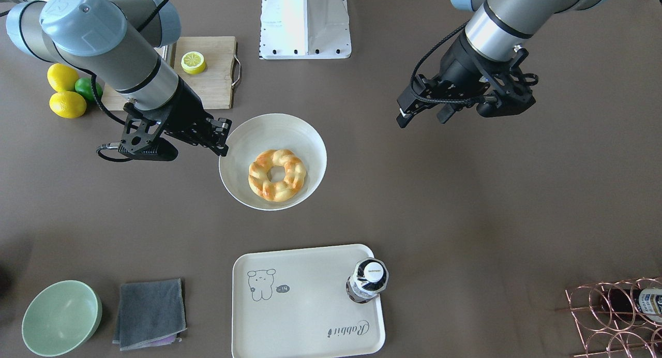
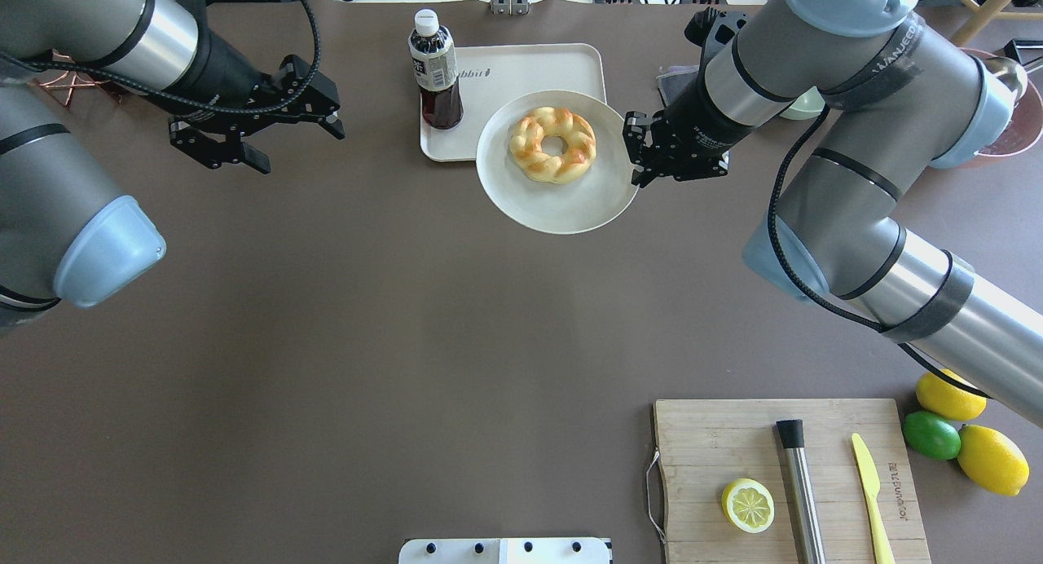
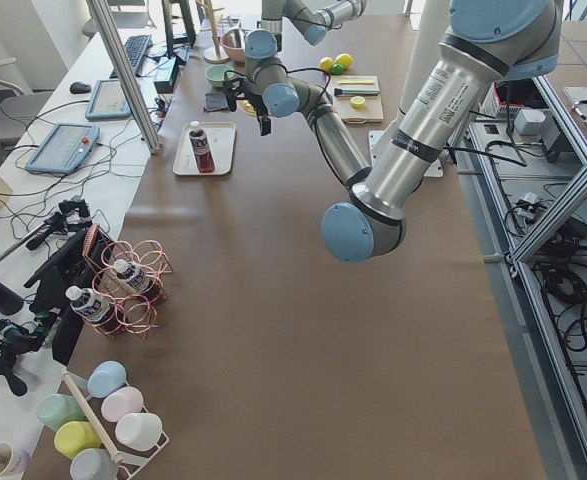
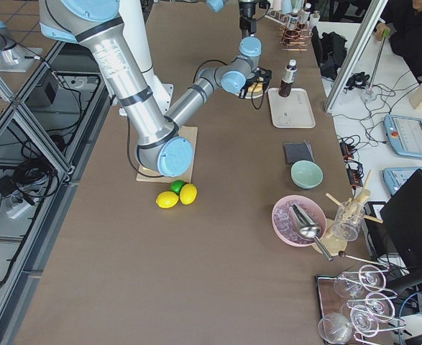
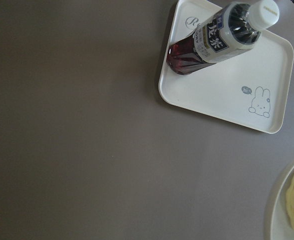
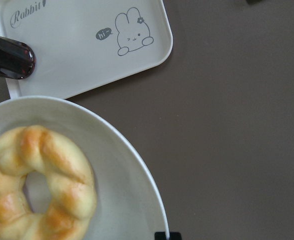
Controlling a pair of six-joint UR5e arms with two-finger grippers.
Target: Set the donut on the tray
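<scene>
My right gripper is clamped on the rim of a white bowl, pinching the edge on the side nearest the wooden cutting board. My left gripper hangs over bare table with its fingers spread apart and nothing between them.

The bowl is held up in the air over the brown table. The cream tray lies flat toward the operators' edge. In the front-facing view it sits apart from the bowl, though from overhead the bowl covers one of its corners. A bottle of dark drink with a white cap stands upright on the tray, in the corner by the "Rabbit" script. The donut lies flat in the middle of the bowl, not on the tray.
</scene>
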